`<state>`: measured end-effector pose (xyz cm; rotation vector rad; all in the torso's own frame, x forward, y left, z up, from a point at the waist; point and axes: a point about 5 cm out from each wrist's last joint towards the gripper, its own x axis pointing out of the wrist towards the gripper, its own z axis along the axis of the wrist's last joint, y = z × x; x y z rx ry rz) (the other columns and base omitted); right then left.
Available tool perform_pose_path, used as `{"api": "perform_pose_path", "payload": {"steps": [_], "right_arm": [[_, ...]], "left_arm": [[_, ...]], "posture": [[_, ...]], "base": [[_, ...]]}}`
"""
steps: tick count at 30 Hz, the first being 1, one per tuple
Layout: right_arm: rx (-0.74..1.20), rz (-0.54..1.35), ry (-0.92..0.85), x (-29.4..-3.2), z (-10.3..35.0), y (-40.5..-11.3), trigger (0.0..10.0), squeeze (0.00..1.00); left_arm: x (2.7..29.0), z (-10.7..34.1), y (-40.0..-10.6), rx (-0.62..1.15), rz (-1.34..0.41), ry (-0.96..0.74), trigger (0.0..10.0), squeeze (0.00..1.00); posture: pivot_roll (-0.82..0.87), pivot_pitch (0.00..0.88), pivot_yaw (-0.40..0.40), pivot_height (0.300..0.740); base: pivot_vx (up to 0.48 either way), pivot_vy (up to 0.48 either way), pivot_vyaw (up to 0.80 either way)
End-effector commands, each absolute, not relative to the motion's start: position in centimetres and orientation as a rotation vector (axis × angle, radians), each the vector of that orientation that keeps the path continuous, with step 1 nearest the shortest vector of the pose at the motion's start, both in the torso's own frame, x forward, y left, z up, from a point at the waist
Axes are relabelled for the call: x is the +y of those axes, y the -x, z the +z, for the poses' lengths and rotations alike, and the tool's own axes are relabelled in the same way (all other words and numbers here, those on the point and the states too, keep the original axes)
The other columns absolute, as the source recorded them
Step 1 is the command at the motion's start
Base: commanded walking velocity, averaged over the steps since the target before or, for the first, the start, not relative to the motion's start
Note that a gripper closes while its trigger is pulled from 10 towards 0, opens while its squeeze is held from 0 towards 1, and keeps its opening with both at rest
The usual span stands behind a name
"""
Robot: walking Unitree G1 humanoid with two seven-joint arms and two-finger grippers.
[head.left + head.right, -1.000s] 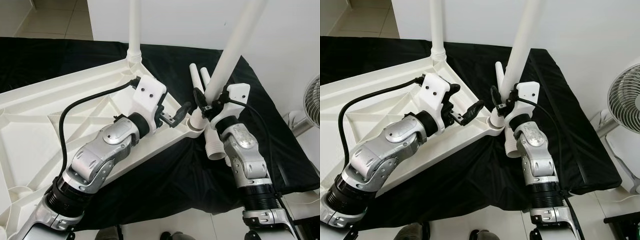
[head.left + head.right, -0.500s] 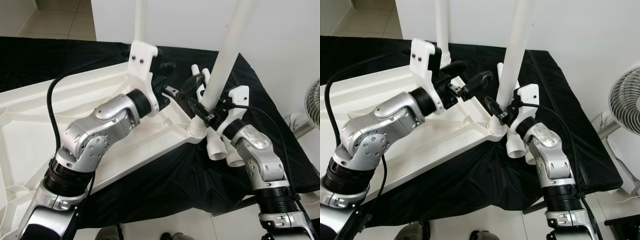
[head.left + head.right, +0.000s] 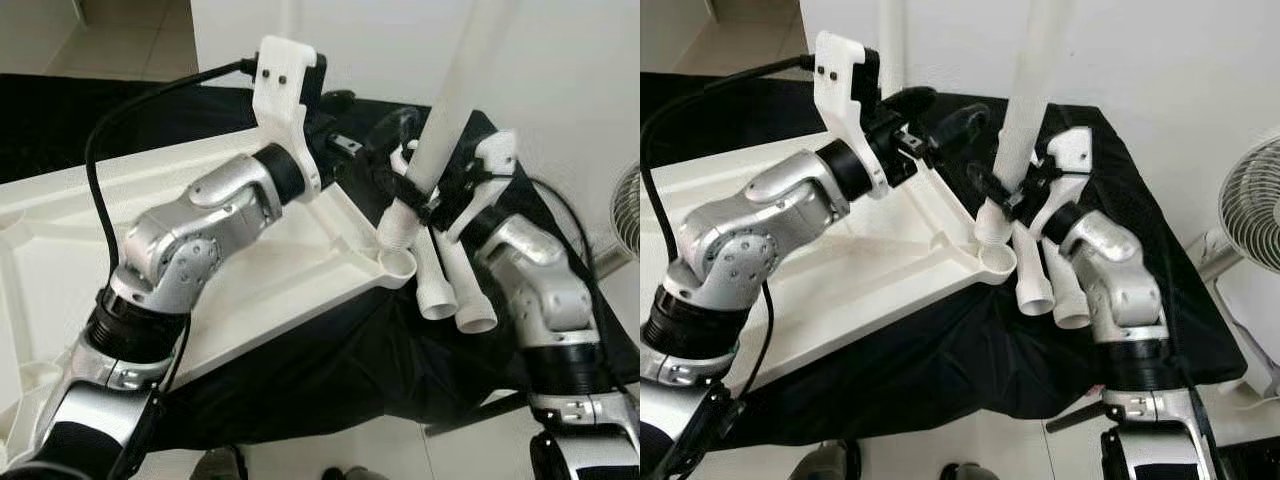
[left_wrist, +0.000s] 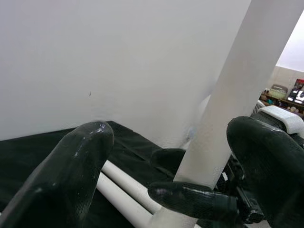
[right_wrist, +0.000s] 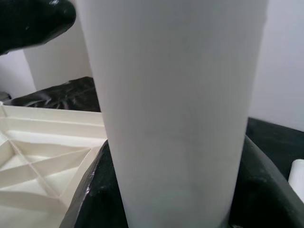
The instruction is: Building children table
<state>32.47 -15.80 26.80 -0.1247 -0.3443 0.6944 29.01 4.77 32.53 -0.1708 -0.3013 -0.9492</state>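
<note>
Your right claw (image 3: 1002, 190) is clamped around the long white plastic table leg (image 3: 1025, 95), whose lower end sits just above the round corner socket (image 3: 996, 259) of the upturned cream plastic tabletop (image 3: 840, 280) on the black-draped worktop (image 3: 940, 350). Your left claw (image 3: 940, 115), fingers spread and empty, hovers at ten o'clock from that leg. Two spare white legs (image 3: 1050, 285) lie at four o'clock from the socket.

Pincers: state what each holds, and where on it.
Right pincer grips the white leg near its lower end, above the tabletop's corner socket. Left pincer is open, holding nothing.
</note>
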Motion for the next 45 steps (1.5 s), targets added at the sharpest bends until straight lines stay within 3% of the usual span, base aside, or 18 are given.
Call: {"api": "perform_pose_path", "payload": {"steps": [1,18,39,40,41,42,43,45], "right_arm": [[-0.31,0.718,0.153,-15.7,26.1,-32.2,10.0,0.0],[-0.152,0.878,0.243,-14.8,24.0,-31.7,10.0,0.0],[-0.114,1.013,0.378,-14.4,24.5,-30.9,10.0,0.0],[-0.118,1.013,0.38,-14.4,24.6,-30.8,10.0,0.0],[-0.118,1.013,0.38,-14.4,24.6,-30.8,10.0,0.0],[-0.12,1.012,0.382,-14.4,24.6,-30.8,10.0,0.0],[-0.124,1.013,0.384,-14.5,24.7,-30.8,10.0,0.0],[-0.129,1.013,0.389,-14.5,24.8,-30.9,10.0,0.0]], "left_arm": [[3.5,32.9,-26.6,-0.367,-1.428,0.089,10.0,0.0],[2.7,33.4,-25.3,-0.403,-1.551,0.028,10.0,0.0],[0.8,34.1,-25.1,-0.403,-1.636,-0.014,10.0,0.0],[0.7,34.0,-25.1,-0.393,-1.648,-0.011,7.1,0.0],[0.7,34.0,-25.1,-0.393,-1.648,-0.011,7.1,0.0],[0.7,34.0,-25.0,-0.386,-1.657,-0.008,0.7,0.0],[0.6,34.0,-25.1,-0.371,-1.663,0.007,0.0,0.0],[0.5,34.3,-25.2,-0.366,-1.67,0.038,0.0,0.0]], "posture": [[0.08,0.067,-0.088,0.74],[0.09,0.077,-0.101,0.74],[0.07,0.083,-0.099,0.74],[0.07,0.081,-0.095,0.74],[0.07,0.081,-0.095,0.74],[0.07,0.081,-0.095,0.74],[0.07,0.08,-0.092,0.74],[0.07,0.081,-0.092,0.74]], "base": [[0.0,0.0,0.0],[0.0,0.0,0.0],[0.0,0.0,0.0],[0.0,0.0,0.0],[0.0,0.0,0.0],[0.0,0.0,0.0],[0.0,0.0,0.0],[0.0,0.0,0.0]]}}
